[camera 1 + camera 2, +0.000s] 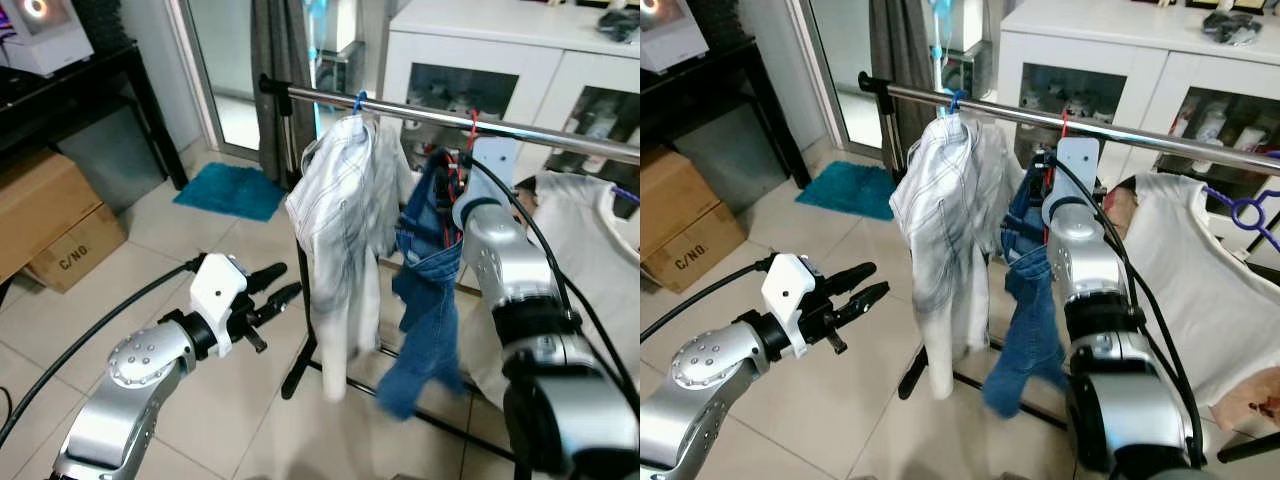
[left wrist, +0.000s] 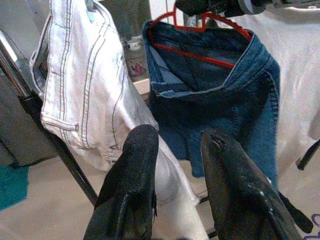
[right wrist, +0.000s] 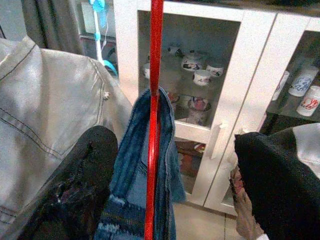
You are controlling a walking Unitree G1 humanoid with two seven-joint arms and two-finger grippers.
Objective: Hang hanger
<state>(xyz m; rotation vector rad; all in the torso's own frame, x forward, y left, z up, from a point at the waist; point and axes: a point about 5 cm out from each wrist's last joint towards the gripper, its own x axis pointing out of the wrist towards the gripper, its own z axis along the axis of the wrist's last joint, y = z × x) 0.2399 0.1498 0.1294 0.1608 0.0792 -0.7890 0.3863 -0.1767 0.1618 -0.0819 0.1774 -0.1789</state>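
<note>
A red hanger (image 3: 152,100) carrying blue jeans (image 1: 430,300) hangs by its hook (image 1: 472,125) on the steel rail (image 1: 560,135). My right gripper (image 3: 175,150) is raised just below the rail and is open; the hanger's red bar runs between its fingers without touching them. My left gripper (image 1: 280,282) is open and holds nothing, low and to the left of the rack, pointing toward the clothes. A white denim jacket hangs on a blue hanger (image 1: 358,100) to the left of the blue jeans.
A white T-shirt (image 1: 580,230) hangs to the right, with a purple hanger (image 1: 1250,212) beyond it. A white glass-door cabinet (image 1: 470,40) stands behind the rack. Cardboard boxes (image 1: 60,230), a black table (image 1: 60,100) and a teal mat (image 1: 232,190) lie to the left.
</note>
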